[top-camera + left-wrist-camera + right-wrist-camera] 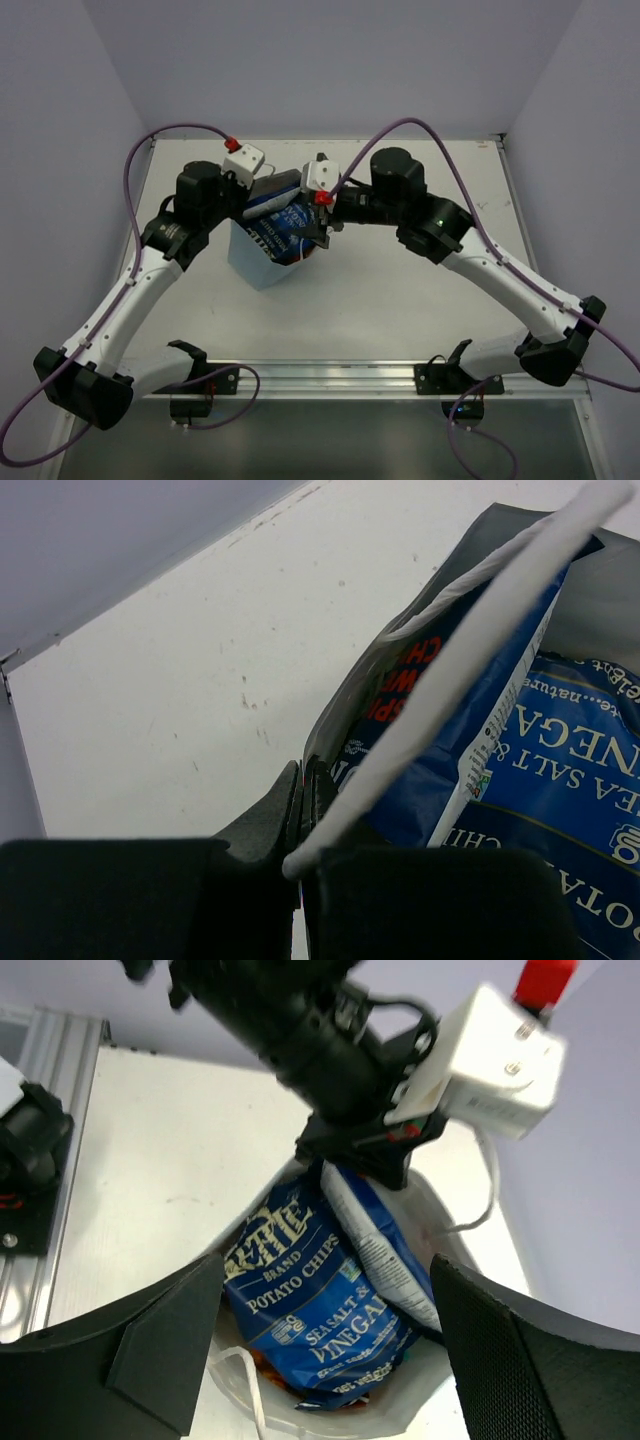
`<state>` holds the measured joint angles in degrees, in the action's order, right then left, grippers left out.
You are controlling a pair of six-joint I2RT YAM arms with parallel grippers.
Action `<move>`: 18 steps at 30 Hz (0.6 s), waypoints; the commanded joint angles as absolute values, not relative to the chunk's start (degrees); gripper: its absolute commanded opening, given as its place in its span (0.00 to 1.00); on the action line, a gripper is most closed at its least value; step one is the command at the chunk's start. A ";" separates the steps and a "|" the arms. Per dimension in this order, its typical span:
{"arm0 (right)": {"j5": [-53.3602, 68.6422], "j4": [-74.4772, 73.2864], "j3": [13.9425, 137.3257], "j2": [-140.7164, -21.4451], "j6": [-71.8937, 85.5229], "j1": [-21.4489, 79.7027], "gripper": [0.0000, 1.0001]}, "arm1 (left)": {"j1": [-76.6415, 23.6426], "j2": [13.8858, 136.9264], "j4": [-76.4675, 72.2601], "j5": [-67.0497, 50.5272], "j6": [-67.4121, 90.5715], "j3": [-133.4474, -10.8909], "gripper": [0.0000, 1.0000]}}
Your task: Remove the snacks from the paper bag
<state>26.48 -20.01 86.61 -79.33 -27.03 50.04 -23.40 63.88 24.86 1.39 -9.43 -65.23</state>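
We see the paper bag (262, 262) standing on the table (400, 290) between our arms, with 2 blue chip packets (310, 1310) inside. Our left gripper (305, 805) is pinched tight on the bag's rim. Our right gripper (330, 1360) hangs over the opening, fingers spread wide.

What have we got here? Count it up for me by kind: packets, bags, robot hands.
Dark blue chip packets: 2 showing, both in the bag
Light blue paper bag: 1
Robot hands: 2, the left hand pinching the bag's rim, the right hand open above it
Total: 5; anything deeper in the bag is hidden
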 commanded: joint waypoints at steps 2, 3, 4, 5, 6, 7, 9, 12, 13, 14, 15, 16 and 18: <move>25.94 -22.93 92.45 -77.25 -24.00 50.36 0.87 | -23.73 62.93 15.29 1.67 -13.01 -70.75 0.00; 25.14 -23.64 94.20 -77.78 -24.26 50.36 0.88 | -23.73 63.02 15.21 1.67 -13.18 -70.93 0.00; 23.31 -24.43 94.74 -79.18 -24.78 50.36 0.87 | -23.73 63.10 15.21 1.41 -13.71 -71.10 0.00; 22.25 -24.69 95.18 -80.06 -25.31 50.36 0.87 | -23.73 63.11 15.12 0.62 -13.80 -71.19 0.00; 21.45 -25.13 95.62 -80.85 -26.88 50.36 0.86 | -23.73 63.02 15.12 0.27 -13.89 -71.19 0.00; 20.92 -25.22 95.54 -82.77 -27.68 50.36 0.86 | -23.73 62.93 15.12 0.00 -14.06 -71.19 0.00; 20.04 -25.22 94.93 -84.72 -30.04 50.36 0.82 | -23.64 62.75 15.12 -2.46 -14.06 -71.10 0.00; 18.64 -24.26 93.78 -87.97 -31.46 50.36 0.79 | -23.73 62.40 15.03 -3.95 -14.06 -71.19 0.00; 18.28 -23.21 93.43 -88.59 -31.64 50.27 0.77 | -23.64 62.05 15.03 -4.22 -13.98 -71.19 0.00; 17.93 -22.42 93.08 -89.64 -31.81 50.27 0.76 | -23.73 62.05 15.03 -4.74 -13.97 -71.28 0.00; 17.23 -20.76 92.21 -90.00 -32.08 50.27 0.75 | -23.73 61.96 15.03 -5.18 -13.89 -71.28 0.00; 17.05 -19.79 91.85 -90.44 -32.17 50.27 0.73 | -23.73 61.79 15.03 -5.53 -13.80 -71.11 0.00; 16.35 -17.42 90.97 -91.58 -32.69 50.27 0.71 | -23.73 61.61 15.03 -6.41 -13.45 -70.93 0.00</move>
<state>18.90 -22.44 91.31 -91.79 -30.70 50.24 -23.40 64.58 24.60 -3.42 -11.84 -66.35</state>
